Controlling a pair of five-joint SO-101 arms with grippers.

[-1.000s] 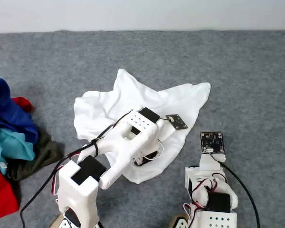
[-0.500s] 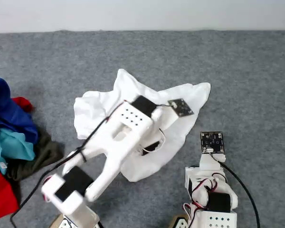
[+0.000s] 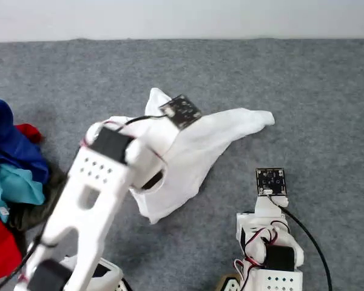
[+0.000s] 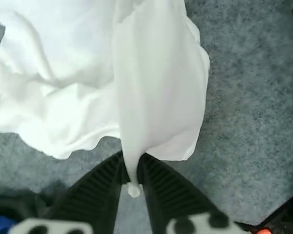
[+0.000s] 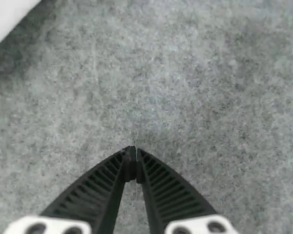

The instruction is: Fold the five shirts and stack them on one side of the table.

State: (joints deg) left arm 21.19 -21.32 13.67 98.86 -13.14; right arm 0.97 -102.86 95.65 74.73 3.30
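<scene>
Left gripper (image 4: 131,160) higher now with white shirt (image 3: 209,142) edge

The left gripper (image 4: 132,171) pinches a bunched fold of the white shirt (image 4: 156,87), whose cloth spreads away over the grey tabletop (image 4: 254,97).

One white shirt (image 3: 200,151), four heaped coloured shirts (image 3: 15,182), and two arms (image 3: 91,200).

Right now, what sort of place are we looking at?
Probably a robot test bench for cloth folding, not a home: a table covered in grey felt-like fabric, a white shirt pinched in the left claw, and a heap of coloured shirts at one side.
</scene>
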